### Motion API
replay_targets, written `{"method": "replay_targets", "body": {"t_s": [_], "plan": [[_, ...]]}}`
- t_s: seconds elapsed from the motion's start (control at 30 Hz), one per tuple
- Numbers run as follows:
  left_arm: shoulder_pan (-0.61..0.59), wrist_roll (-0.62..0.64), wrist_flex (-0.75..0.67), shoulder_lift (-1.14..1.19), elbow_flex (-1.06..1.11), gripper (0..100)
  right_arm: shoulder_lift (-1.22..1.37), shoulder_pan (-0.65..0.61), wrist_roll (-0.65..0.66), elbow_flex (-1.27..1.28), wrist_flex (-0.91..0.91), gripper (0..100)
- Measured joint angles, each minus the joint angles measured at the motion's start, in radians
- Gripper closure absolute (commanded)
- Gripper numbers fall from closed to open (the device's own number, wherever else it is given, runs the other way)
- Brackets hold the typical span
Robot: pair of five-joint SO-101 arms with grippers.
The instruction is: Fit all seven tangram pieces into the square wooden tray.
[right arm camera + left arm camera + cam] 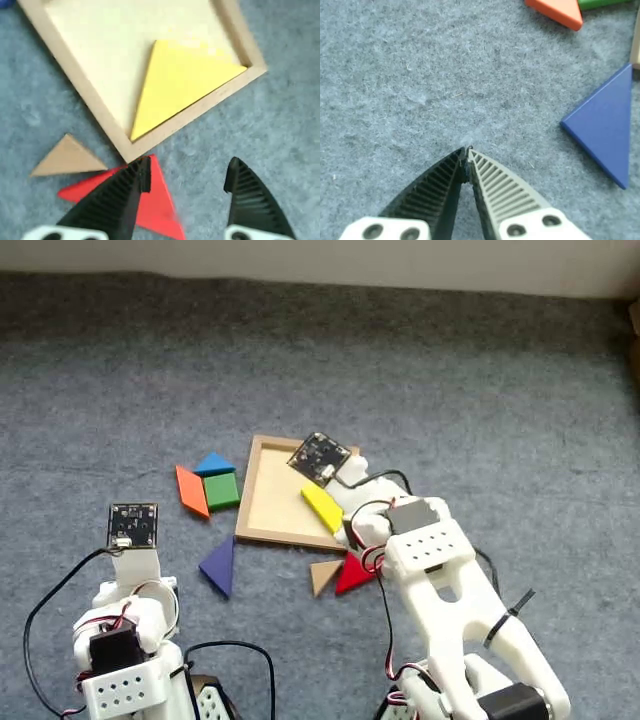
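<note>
The square wooden tray [262,502] [75,75] lies mid-table with a yellow triangle [322,508] [175,85] inside, set into one corner along the rim. My right gripper [189,172] is open over the carpet just outside that corner. One of its fingers [122,197] is above the red triangle [150,202] [356,573], and a tan triangle [67,157] [322,576] lies beside it. My left gripper [466,152] is shut with nothing in it, over bare carpet. The dark blue triangle [602,125] [219,565] lies off to its side.
An orange piece [191,490] [555,9], a green square [222,490] and a light blue triangle [213,462] sit together at the tray's left side. The right arm [440,570] reaches over the tray's near corner. Grey carpet stretches open behind the tray.
</note>
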Motion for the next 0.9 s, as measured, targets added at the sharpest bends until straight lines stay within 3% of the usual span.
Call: {"method": "replay_targets", "body": {"t_s": [0.23, 0.63, 0.9], "plan": [[0.000, 0.000, 0.000, 0.000, 0.000, 99, 0.017, 0.000, -0.112, 0.000, -0.058, 76.8], [0.000, 0.000, 0.000, 0.000, 0.000, 99, 0.373, 0.048, -0.253, -0.118, -0.104, 76.8], [0.000, 0.000, 0.000, 0.000, 0.000, 99, 0.374, 0.144, -0.229, -0.129, 0.077, 76.8]]}}
